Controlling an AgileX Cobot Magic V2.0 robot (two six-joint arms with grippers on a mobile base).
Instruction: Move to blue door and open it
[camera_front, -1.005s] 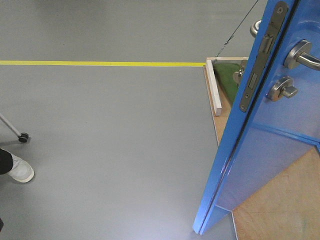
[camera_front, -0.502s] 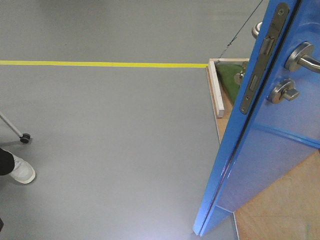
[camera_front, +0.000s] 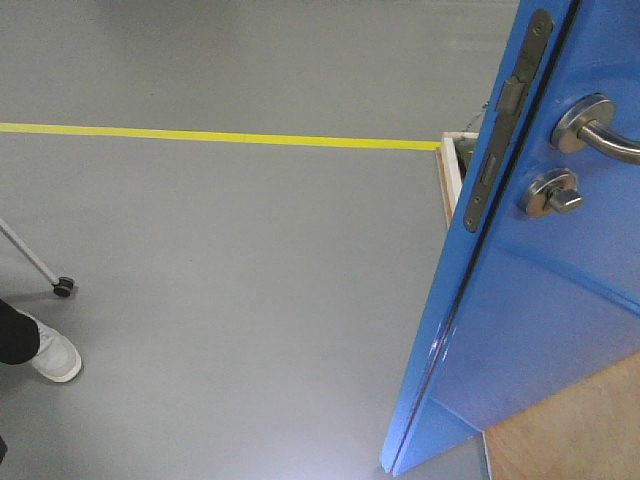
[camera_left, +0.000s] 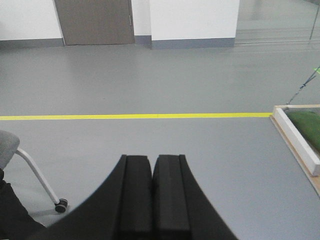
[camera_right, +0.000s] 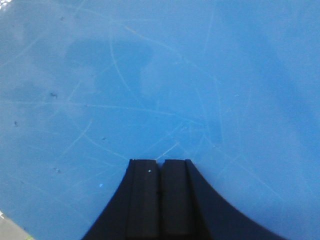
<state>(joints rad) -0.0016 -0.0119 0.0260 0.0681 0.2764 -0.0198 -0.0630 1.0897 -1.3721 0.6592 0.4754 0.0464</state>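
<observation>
Grey floor (camera_front: 230, 300), yellow line (camera_front: 200, 137), white walls (camera_left: 192, 17), brown door (camera_left: 94, 21)

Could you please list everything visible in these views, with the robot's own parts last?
blue door: one, bright blue, front view's right, open
lever handle: one, silver, on door face
thumb-turn lock: one, silver, below handle
latch plate: one, grey, door edge
floor line: one, yellow, across grey floor
shoe: one, white, left edge
chair caster: one, black, beside shoe
left gripper: one, black, shut, over floor
right gripper: one, black, shut, facing door
</observation>
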